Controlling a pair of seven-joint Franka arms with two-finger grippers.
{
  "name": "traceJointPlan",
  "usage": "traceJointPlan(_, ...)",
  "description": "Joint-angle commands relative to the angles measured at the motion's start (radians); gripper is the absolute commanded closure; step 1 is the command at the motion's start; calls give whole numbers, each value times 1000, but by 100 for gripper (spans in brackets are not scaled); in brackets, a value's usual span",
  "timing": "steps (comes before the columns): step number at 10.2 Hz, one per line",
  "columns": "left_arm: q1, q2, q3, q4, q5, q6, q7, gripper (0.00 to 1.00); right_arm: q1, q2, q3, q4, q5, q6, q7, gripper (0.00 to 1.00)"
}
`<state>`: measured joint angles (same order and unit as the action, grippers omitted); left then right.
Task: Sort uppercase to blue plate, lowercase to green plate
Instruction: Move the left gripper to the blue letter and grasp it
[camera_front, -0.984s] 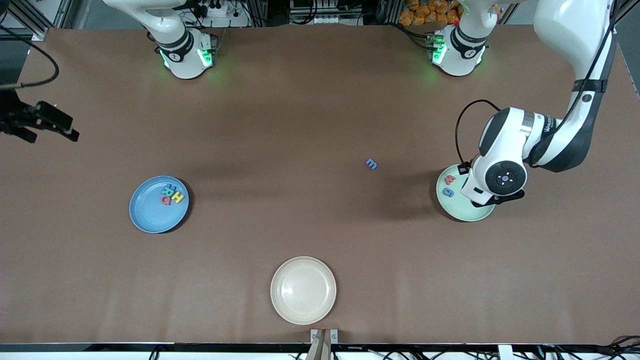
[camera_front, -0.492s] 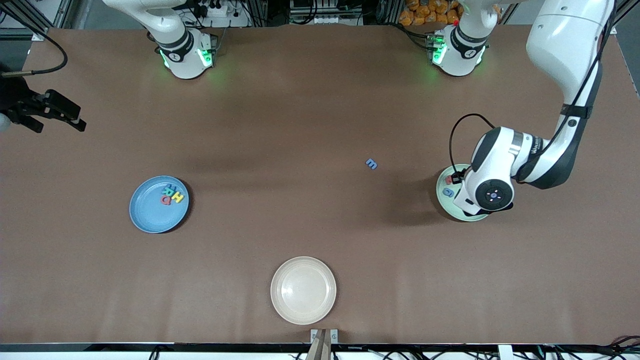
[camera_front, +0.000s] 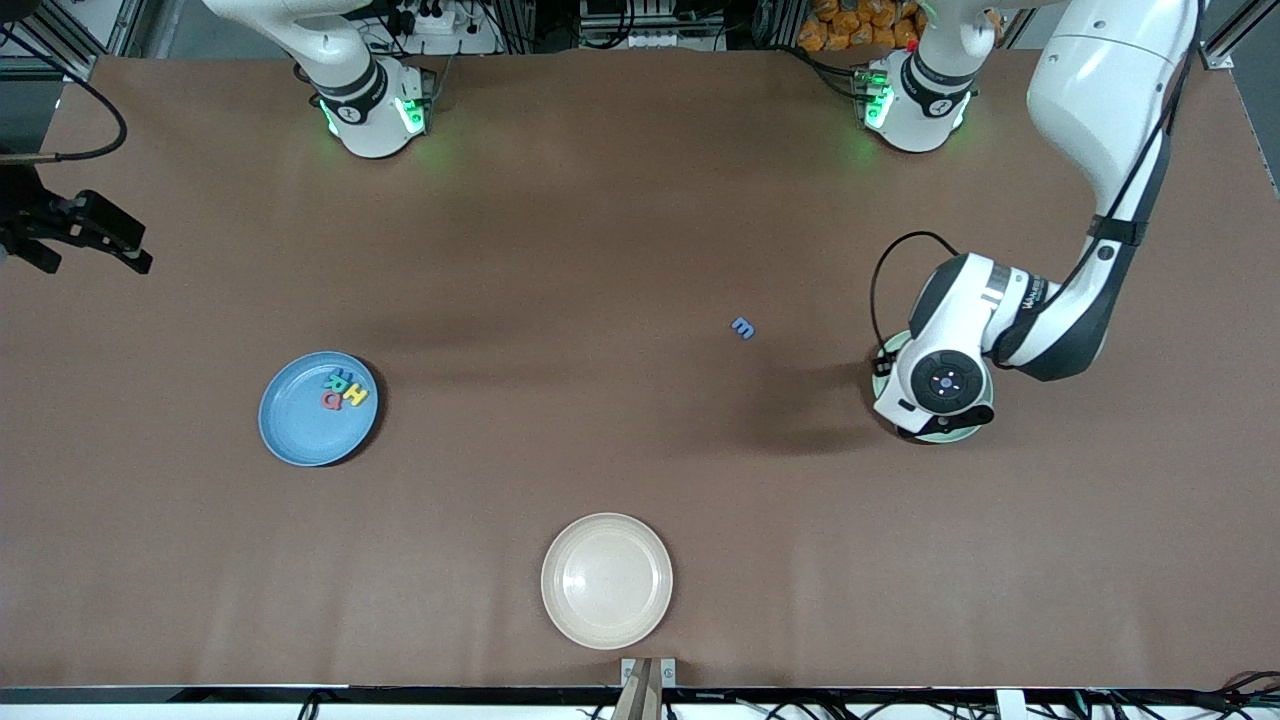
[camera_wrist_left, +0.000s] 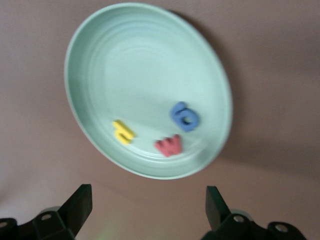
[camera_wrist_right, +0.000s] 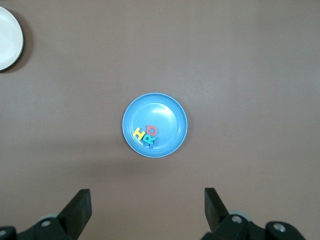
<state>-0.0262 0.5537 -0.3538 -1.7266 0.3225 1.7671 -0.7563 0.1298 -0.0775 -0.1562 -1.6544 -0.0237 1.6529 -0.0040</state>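
Observation:
The green plate (camera_wrist_left: 145, 65) holds three lowercase letters: a yellow h (camera_wrist_left: 123, 132), a red w (camera_wrist_left: 169, 145) and a blue g (camera_wrist_left: 184, 116). My left gripper (camera_wrist_left: 148, 205) hangs open and empty just above this plate. In the front view the left hand (camera_front: 945, 385) covers most of the green plate (camera_front: 879, 368). A blue m (camera_front: 742, 327) lies alone on the table, toward the middle from the green plate. The blue plate (camera_front: 300, 430) holds a teal R (camera_front: 340, 380), a yellow H (camera_front: 355, 395) and a red D (camera_front: 331, 401). My right gripper (camera_wrist_right: 147, 207) waits open, high above the table.
A cream plate (camera_front: 606, 580) sits near the table's front edge, nearer to the front camera than both other plates. The right gripper (camera_front: 90, 255) shows at the right arm's end of the table. Both robot bases stand along the table's back edge.
My left gripper has opened, and the yellow h now lies in the green plate. The left hand slid across the plate and now covers it. The right gripper shifted slightly.

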Motion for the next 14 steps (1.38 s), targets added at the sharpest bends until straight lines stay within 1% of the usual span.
traceJointPlan(1,-76,8,-5,4,-42,55,-200,0,8,4,-6,7,-16,-8,13,0)
traceJointPlan(3,-124,5,-7,-30,-75,118,-299,0,5,4,-6,7,-10,-62,16,0)
traceJointPlan(5,-159,-27,-11,-140,-94,280,-436,0,-4,13,-6,15,-2,-45,15,0)
traceJointPlan(9,-150,-86,-94,-321,-94,535,-690,0,2,30,-6,18,-1,-28,15,0)
traceJointPlan(12,-170,-86,-100,-395,-80,710,-822,0,4,30,-6,19,-1,-25,15,0)
traceJointPlan(14,-193,-78,-99,-418,-76,747,-847,0,-7,30,-6,24,-1,-28,13,0)
